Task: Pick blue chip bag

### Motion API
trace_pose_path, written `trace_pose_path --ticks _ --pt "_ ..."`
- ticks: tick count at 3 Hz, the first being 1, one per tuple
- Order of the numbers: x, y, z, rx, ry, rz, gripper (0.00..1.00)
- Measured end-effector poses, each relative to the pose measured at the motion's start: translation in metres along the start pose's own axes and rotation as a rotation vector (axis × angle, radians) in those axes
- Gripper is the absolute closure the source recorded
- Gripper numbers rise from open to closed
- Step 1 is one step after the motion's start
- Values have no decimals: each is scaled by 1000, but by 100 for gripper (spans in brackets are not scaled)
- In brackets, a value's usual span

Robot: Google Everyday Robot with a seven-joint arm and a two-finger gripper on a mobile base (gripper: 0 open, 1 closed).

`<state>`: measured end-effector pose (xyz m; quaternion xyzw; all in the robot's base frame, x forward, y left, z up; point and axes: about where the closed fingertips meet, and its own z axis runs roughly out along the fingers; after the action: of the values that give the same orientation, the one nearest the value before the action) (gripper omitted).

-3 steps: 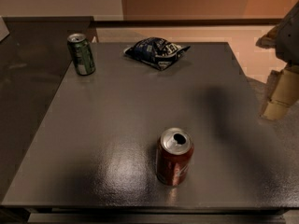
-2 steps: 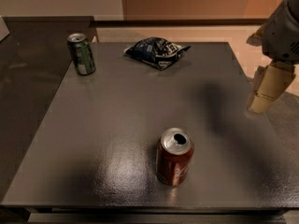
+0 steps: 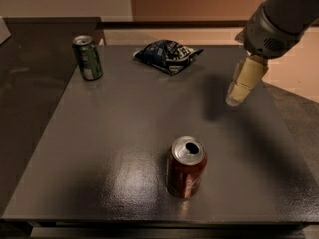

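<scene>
The blue chip bag (image 3: 168, 55) lies crumpled and flattish near the far edge of the dark table (image 3: 124, 128), dark blue with white markings. My gripper (image 3: 238, 96) hangs from the grey arm at the upper right, above the table's right side. It is to the right of the bag and a little nearer to the camera, well apart from it. Nothing shows in it.
A green soda can (image 3: 87, 57) stands at the far left of the table. A red soda can (image 3: 187, 167) with an open top stands near the front middle. A second dark surface (image 3: 35, 49) adjoins on the left. Tan floor lies beyond the right edge.
My gripper and arm have moved left and inward from the right edge, now over the table's right side. The bag and both cans have not moved.
</scene>
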<state>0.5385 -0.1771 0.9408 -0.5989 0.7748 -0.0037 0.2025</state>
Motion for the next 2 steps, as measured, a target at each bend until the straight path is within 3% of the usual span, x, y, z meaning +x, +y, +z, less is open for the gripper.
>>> trace_pose_path --ticks 2 --pt "-42 -62 66 32 -120 112 0"
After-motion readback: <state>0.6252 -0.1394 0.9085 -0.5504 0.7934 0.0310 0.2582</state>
